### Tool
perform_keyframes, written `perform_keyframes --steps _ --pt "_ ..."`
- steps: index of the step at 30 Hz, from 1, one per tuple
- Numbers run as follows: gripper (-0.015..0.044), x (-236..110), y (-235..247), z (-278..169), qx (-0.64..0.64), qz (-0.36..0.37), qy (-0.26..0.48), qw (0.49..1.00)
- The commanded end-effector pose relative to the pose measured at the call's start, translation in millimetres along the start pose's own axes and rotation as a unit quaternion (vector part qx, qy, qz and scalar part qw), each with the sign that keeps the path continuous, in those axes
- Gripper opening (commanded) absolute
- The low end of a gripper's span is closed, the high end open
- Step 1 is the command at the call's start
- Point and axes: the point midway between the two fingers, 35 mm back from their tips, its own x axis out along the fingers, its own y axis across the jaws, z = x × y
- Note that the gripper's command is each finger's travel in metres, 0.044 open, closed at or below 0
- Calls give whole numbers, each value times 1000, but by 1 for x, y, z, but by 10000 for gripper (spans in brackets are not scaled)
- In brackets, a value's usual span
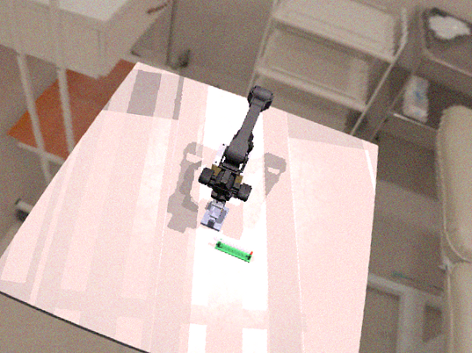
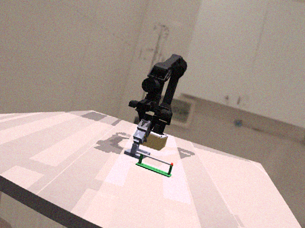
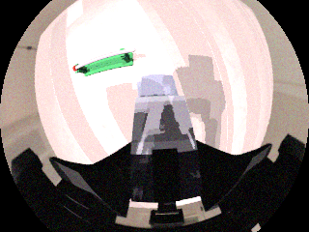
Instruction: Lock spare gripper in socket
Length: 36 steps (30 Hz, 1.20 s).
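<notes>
1. Counter [image 2: 49, 149]: pale pink top with grey stripes and a dark front edge. You see it carrying every item below.

2. Arm [image 1: 245, 134]: dark, folded over and reaching down near the counter's middle. In the exterior view it rises from a tan base block [image 2: 157, 141].

3. Gripper [image 2: 144, 122]: pointing down. Its jaws are clenched on the spare gripper and stand partly apart around it.

4. Spare gripper [image 2: 139, 134]: grey, upright, its upper part between the jaws. In the wrist view you look down its tapered body [image 3: 161, 123] toward the counter.

5. Socket mount [image 2: 132, 152]: a small grey piece directly under the spare gripper. You cannot tell from these views whether the spare gripper's lower end is seated in it or just above it.

6. Green rest [image 2: 153, 169]: a flat green strip with two short uprights, just right of the mount in the exterior view.

7. Lock pin [image 2: 157, 159]: a thin pale rod lying across the green rest's uprights, its red tip [image 2: 171, 163] at the far right end. It is out of the socket and apart from the arm.
</notes>
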Motion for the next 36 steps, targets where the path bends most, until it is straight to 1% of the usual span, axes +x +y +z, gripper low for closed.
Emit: perform_keyframes --steps 1,18,34,35,36 --pt "0 2 1 6 2 2 -4 1000" --pt "0 4 0 4 0 0 1 1000" --pt "420 4 0 4 0 0 1 1000" --pt "440 4 0 4 0 0 1 1000" --pt "440 4 0 4 0 0 1 1000"
